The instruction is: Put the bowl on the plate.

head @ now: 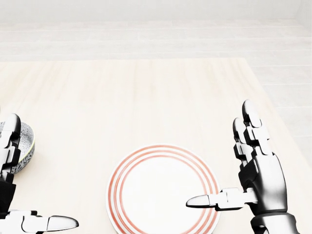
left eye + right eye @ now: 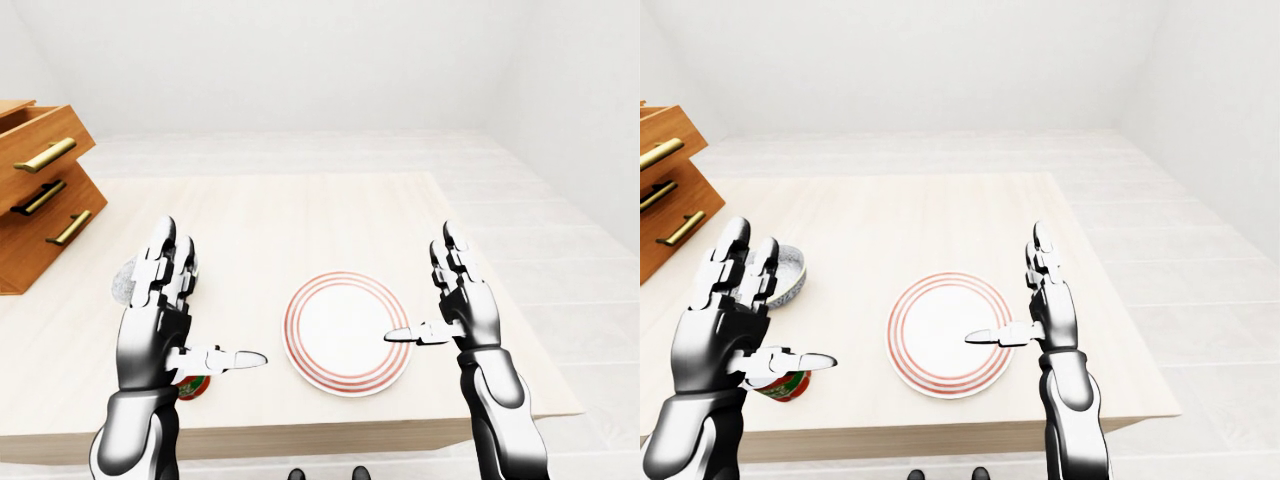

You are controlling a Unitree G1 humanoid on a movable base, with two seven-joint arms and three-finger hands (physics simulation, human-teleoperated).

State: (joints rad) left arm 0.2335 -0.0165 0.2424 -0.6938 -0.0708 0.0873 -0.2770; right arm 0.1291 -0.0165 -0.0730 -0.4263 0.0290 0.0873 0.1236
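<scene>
A pale wooden table (image 2: 940, 210) stands in a white room with a light plank floor. Nearest, at the table's bottom edge in the right-eye view, a red and green can (image 2: 790, 386) is partly hidden behind the left hand (image 2: 708, 345). That hand is spread wide, fingers (image 2: 728, 250) straight up and thumb pointing inward, holding nothing. The right hand (image 2: 1052, 318) is spread the same way and empty. Its thumb crosses the right rim of the red-ringed plate (image 2: 930, 330) in this view. The plate lies bare between the two hands. The patterned bowl (image 2: 790, 272) sits on the table up and left of the plate, well apart from it, its left side covered by the left fingers. Farther left stands a wooden chest of drawers (image 2: 40, 195) with brass handles.
</scene>
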